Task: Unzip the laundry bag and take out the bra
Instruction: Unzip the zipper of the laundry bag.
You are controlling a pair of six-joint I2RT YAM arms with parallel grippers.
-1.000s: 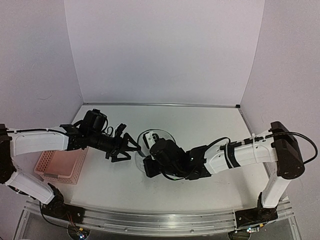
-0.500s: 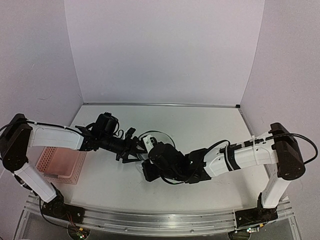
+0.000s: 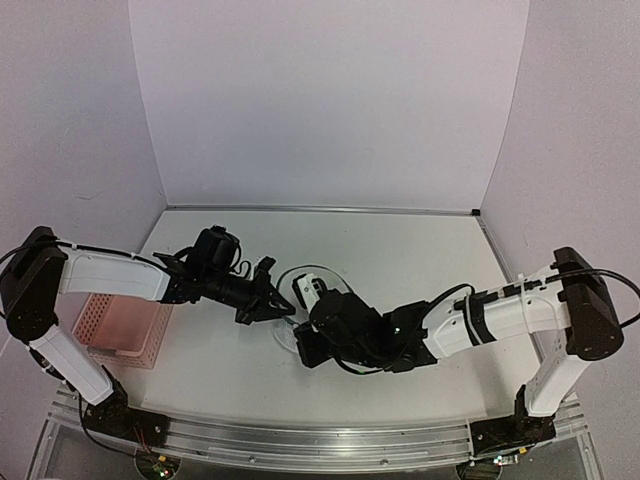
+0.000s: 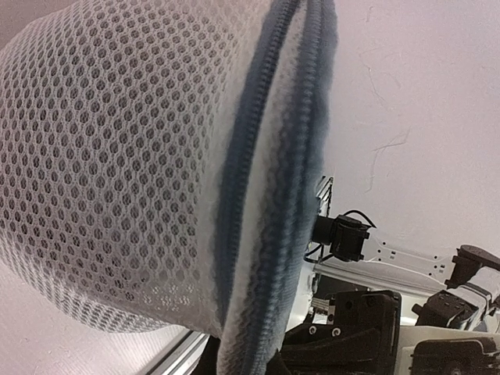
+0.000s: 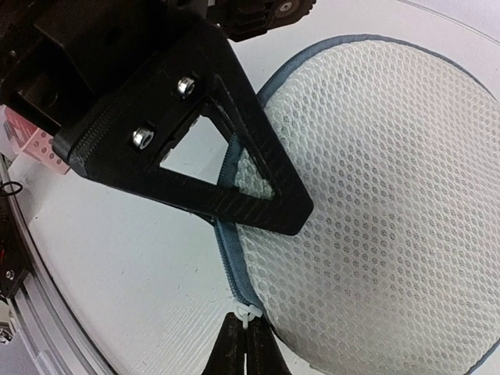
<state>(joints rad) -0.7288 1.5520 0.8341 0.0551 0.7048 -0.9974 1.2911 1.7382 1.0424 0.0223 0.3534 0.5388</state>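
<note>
The laundry bag (image 5: 375, 195), a white mesh cylinder with a grey-blue zip band (image 4: 266, 195), lies mid-table (image 3: 335, 274) between both arms. My left gripper (image 3: 277, 306) is shut on the bag's left rim. Its black triangular fingers (image 5: 234, 187) pinch the zip band in the right wrist view. In the left wrist view the mesh (image 4: 117, 156) fills the left half of the frame, and that gripper (image 4: 250, 353) clamps the seam at the bottom. My right gripper (image 5: 248, 348) is shut on the small white zipper pull (image 5: 248, 316) at the bag's near rim. The bra is hidden.
A pink lattice basket (image 3: 120, 330) stands at the table's left edge beside the left arm. The right arm (image 3: 470, 320) stretches across the near right of the table. White walls close the back and both sides.
My left gripper moved right to the bag and closed from open onto its rim. The right arm shifted slightly toward the near edge, still shut on the pull.
</note>
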